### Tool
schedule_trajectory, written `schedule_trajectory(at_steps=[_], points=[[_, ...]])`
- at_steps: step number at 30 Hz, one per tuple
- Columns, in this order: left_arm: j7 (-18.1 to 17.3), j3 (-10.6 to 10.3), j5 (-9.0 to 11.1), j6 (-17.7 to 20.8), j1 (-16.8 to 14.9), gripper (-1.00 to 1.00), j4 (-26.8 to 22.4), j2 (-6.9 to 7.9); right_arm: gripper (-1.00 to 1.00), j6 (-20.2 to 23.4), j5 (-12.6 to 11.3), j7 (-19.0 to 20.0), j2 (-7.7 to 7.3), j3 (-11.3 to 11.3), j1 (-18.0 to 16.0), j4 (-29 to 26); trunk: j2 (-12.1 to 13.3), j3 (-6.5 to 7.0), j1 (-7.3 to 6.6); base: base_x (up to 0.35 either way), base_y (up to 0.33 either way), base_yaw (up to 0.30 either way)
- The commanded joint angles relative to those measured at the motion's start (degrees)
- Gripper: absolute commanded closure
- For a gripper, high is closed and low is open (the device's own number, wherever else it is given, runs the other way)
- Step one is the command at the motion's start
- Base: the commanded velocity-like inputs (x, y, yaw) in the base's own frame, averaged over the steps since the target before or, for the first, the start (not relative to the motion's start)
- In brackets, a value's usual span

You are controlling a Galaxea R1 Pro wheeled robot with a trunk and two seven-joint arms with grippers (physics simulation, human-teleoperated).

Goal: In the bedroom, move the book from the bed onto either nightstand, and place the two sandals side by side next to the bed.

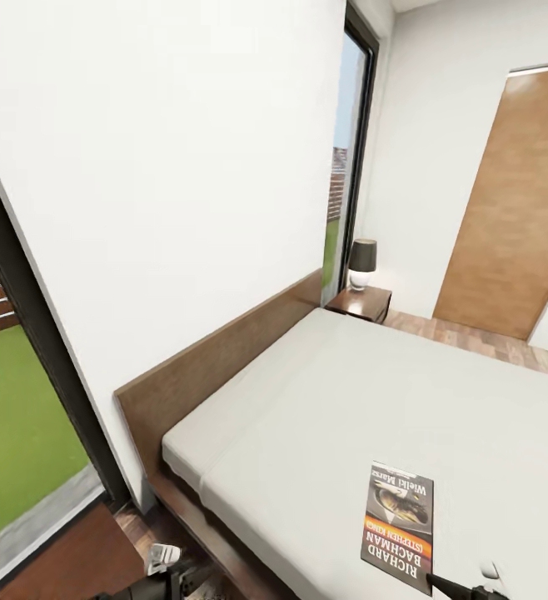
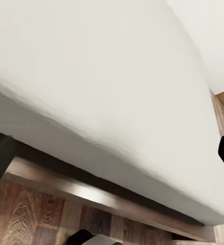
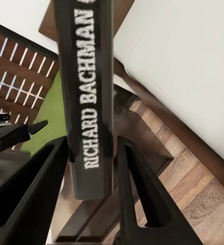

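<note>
My right gripper (image 3: pixel 91 168) has both black fingers (image 3: pixel 27 194) closed on the book (image 3: pixel 89 92), one on each side. My left gripper (image 1: pixel 164 560) sits low near the view's bottom edge; I can't tell how its jaws stand.

My right gripper (image 3: pixel 91 168) straddles the book's (image 1: pixel 399 527) spine, fingers close on either side. The mattress (image 1: pixel 440 392) lies bare toward the far nightstand (image 1: pixel 360 302), where a lamp (image 1: pixel 361 263) crowds its top. The headboard (image 1: pixel 224 350) and wall stand left of the mattress.
</note>
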Motion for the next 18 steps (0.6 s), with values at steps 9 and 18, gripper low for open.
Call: schedule_trajectory(at_steps=[9, 18], points=[[-0.14, 0.43, -0.37, -0.27, -0.07, -1.0, 0.08, 0.02, 1.0, -0.12, -0.35, 0.12, -0.02, 0.05, -0.04, 0.03, -0.09, -0.1, 0.02, 0.0, 0.0, 0.2], [-0.14, 0.43, -0.37, -0.27, -0.07, -1.0, 0.08, -0.02, 1.0, -0.12, -0.35, 0.12, -0.02, 0.05, -0.04, 0.03, -0.09, -0.1, 0.02, 0.0, 0.0, 0.2]])
